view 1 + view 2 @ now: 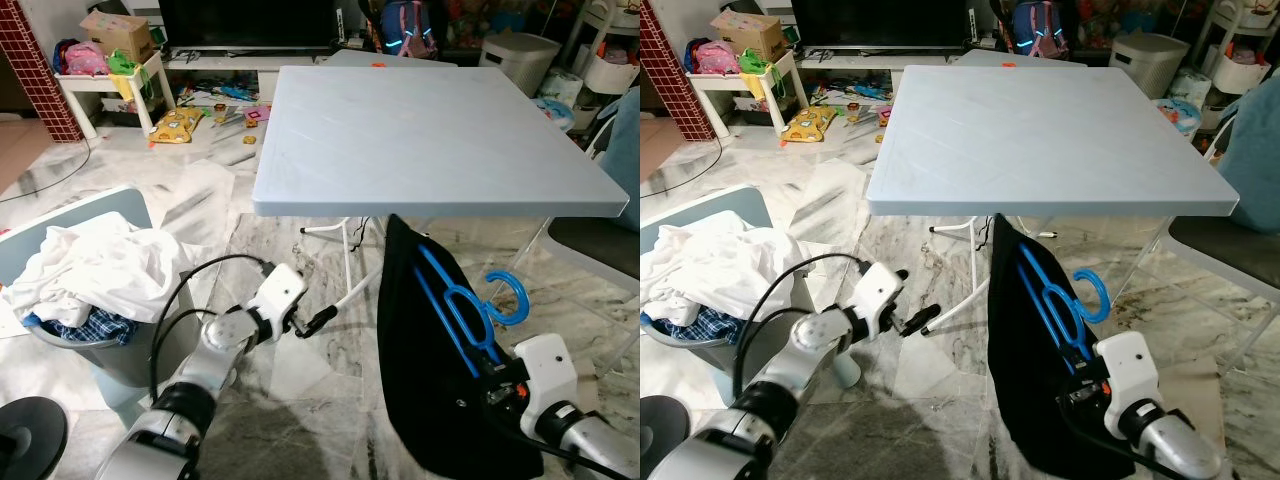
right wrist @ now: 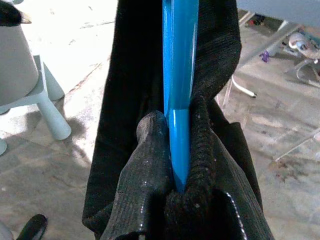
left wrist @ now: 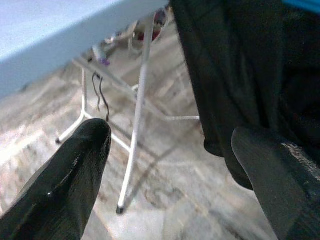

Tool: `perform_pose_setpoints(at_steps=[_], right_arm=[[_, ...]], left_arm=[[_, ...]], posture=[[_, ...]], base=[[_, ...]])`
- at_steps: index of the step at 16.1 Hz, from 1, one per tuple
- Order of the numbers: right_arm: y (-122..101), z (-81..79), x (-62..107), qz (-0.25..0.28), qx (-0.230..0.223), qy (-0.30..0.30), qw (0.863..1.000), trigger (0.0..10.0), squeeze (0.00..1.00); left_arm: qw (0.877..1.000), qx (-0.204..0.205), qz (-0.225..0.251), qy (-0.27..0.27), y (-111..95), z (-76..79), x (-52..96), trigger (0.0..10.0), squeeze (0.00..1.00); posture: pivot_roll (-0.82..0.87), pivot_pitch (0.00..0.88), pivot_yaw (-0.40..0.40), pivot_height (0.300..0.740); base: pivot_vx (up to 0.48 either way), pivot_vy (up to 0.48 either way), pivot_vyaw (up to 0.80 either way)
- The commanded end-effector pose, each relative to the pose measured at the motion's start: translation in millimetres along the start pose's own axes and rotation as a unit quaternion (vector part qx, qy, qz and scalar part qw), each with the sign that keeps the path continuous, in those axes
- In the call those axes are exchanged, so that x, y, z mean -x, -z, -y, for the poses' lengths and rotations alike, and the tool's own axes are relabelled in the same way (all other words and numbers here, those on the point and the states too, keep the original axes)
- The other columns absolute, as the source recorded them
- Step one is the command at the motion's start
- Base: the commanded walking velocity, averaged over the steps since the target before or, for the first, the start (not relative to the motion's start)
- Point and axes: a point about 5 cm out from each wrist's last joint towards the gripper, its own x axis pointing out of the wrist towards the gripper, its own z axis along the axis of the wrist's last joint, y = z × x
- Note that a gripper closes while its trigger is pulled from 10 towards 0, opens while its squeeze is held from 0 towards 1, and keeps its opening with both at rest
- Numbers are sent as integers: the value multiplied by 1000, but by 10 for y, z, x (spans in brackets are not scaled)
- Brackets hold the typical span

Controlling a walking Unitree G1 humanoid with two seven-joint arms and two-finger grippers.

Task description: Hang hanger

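Note:
A blue plastic hanger [image 1: 462, 308] carries a black garment [image 1: 425, 390] that hangs clear of the floor in front of the table. Its hook [image 1: 508, 295] points to the right. My right gripper [image 1: 494, 374] is shut on the hanger's lower part, with the cloth bunched around the fingers. The right wrist view shows the blue hanger [image 2: 179, 95] running straight up between folds of the black garment [image 2: 131, 125]. My left gripper [image 1: 314, 322] is open and holds nothing. It hovers low, to the left of the garment, near the table's white legs [image 3: 137, 120].
A light blue folding table [image 1: 430, 130] stands just ahead, its front edge above the hanger. At my left a grey laundry basket [image 1: 98, 352] is heaped with clothes [image 1: 100, 265]. A grey chair seat [image 1: 600, 240] is at the right. Toys litter the far floor.

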Motion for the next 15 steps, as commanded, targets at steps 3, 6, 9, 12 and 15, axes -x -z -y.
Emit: perform_pose_setpoints(at_steps=[3,6,9,12,15], right_arm=[[-223,-45,-48,36,12,-12,999,10000,0],[-329,-173,-28,49,7,-52,997,10000,0],[-397,-242,78,43,6,-100,994,10000,0],[-395,-280,236,23,11,-137,990,10000,0],[-386,-259,374,1,9,-155,988,10000,0]], left_arm=[[997,-9,27,75,-140,209,-150,10000,0],[993,-36,21,112,-121,330,-179,10000,0],[995,-34,19,94,-139,298,-211,10000,0],[997,-39,16,62,-156,223,-221,10000,0],[999,-34,7,28,-144,126,-211,0,0]], posture=[[-48,0,-35,740],[-54,0,-33,740],[-66,0,-31,740],[-71,0,-29,740],[-76,0,-26,740]], base=[[0,0,0],[0,0,0],[0,0,0],[0,0,0],[0,0,0]])
